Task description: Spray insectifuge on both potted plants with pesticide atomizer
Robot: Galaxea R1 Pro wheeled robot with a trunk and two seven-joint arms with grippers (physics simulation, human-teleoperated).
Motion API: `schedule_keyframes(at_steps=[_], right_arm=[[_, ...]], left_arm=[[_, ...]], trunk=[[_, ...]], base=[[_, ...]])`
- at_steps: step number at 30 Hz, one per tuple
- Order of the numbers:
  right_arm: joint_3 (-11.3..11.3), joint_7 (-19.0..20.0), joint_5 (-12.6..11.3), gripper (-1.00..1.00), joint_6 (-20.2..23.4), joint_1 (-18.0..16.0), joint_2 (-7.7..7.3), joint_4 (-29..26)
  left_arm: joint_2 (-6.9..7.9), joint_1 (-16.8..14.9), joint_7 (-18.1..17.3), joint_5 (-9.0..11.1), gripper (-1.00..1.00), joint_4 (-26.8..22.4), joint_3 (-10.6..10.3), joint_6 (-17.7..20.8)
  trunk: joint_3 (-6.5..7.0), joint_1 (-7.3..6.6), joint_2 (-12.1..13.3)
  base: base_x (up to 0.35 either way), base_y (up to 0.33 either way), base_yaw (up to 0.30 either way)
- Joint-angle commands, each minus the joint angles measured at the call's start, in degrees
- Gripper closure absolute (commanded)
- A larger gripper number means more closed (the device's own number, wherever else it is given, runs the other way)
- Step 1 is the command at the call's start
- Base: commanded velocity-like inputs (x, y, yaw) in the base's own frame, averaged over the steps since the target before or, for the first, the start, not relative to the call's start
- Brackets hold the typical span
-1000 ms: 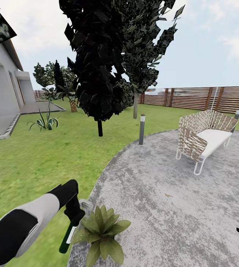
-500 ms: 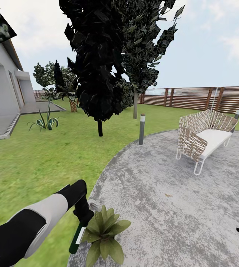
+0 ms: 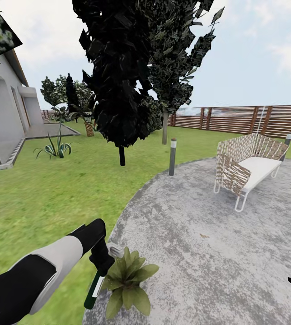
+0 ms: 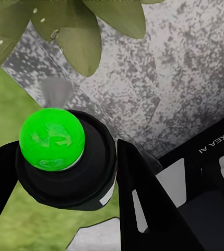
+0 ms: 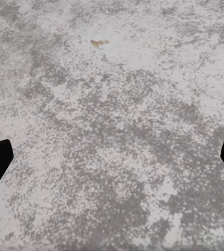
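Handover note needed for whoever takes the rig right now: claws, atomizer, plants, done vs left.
Left claw: shut on the pesticide atomizer, held beside the potted plant at the patio edge.
Right claw: open, nothing in it, over bare paving.
Done: atomizer picked up and brought to one plant.
Left: spray coverage can't be judged from these frames; the second potted plant is yet to be located and sprayed.

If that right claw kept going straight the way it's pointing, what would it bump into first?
Most likely the speckled grey paved patio itself. The right claw looks straight onto that ground with both black fingertips spread wide, and nothing lies between; how far off is unclear.
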Motion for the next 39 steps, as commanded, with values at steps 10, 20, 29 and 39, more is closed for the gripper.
schedule_keyframes(at_steps=[10, 20, 29, 39], right_arm=[[-0.1, 0.6, 0.5, -1.00, 0.2, -0.1, 0.00, -0.1], [-0.1, 0.6, 0.5, -1.00, 0.2, -0.1, 0.00, -0.1], [-0.1, 0.6, 0.5, -1.00, 0.2, -0.1, 0.00, 0.0], [0.0, 0.6, 0.5, -1.00, 0.2, -0.1, 0.00, 0.0]], left_arm=[[-0.01, -0.1, -0.5, -0.7, 1.00, -0.6, 0.2, 0.3], [-1.30, -0.9, -0.5, -0.6, 1.00, -4.6, 0.2, 0.3], [-0.35, -0.9, -0.5, -0.6, 1.00, -4.2, 0.2, 0.3], [5.08, -0.9, -0.4, -0.6, 1.00, -1.7, 0.1, 0.2]], trunk=[[-0.06, -0.01, 0.0], [-0.06, -0.01, 0.0], [-0.06, -0.01, 0.0], [-0.06, -0.01, 0.0]], base=[[-0.001, 0.000, 0.000], [0.000, 0.000, 0.000], [0.000, 0.000, 0.000], [0.000, 0.000, 0.000]])
